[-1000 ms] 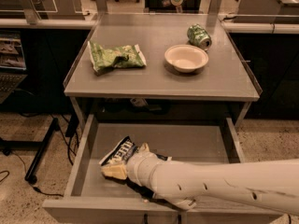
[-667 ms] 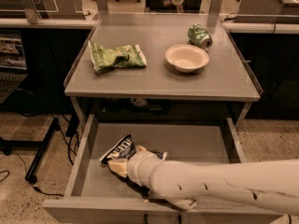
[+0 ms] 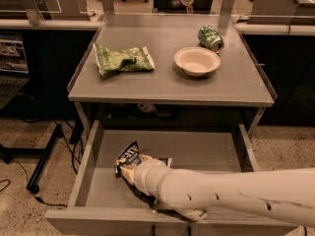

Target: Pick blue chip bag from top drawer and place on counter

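The blue chip bag stands tilted up in the left front part of the open top drawer. My gripper is at the bag's middle, shut on it, with my white arm reaching in from the lower right over the drawer's front. The arm hides the lower part of the bag. The counter lies above the drawer.
On the counter lie a green snack bag at the left, a cream bowl right of centre and a green can on its side at the back right. Black stands and cables are on the floor to the left.
The gripper has closed in on the bag's middle, and the bag has tipped up and shifted slightly up and to the right with it.
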`<act>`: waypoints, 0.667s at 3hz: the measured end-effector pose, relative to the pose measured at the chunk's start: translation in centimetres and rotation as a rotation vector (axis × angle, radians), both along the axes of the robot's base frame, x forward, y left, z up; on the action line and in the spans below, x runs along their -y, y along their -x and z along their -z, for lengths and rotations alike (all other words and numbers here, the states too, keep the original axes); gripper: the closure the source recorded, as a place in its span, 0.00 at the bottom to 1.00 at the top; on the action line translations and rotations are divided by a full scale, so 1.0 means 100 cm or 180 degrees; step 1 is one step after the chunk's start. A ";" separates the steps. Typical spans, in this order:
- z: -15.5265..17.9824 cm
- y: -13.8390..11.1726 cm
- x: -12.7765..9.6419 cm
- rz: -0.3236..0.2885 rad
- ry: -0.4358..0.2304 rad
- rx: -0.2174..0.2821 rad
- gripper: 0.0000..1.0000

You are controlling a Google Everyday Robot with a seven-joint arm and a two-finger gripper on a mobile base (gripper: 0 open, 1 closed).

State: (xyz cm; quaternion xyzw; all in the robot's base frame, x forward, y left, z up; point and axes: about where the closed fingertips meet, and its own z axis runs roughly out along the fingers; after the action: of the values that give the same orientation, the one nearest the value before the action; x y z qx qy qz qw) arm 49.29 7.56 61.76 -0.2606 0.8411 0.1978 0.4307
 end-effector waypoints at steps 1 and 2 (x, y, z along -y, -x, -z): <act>-0.010 0.003 -0.007 -0.0078 -0.0072 0.0029 1.00; -0.040 0.021 -0.016 -0.0194 -0.0161 0.0103 1.00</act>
State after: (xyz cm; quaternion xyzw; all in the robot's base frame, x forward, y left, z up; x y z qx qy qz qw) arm 47.18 9.12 65.77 -0.2783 0.8204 0.2278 0.4445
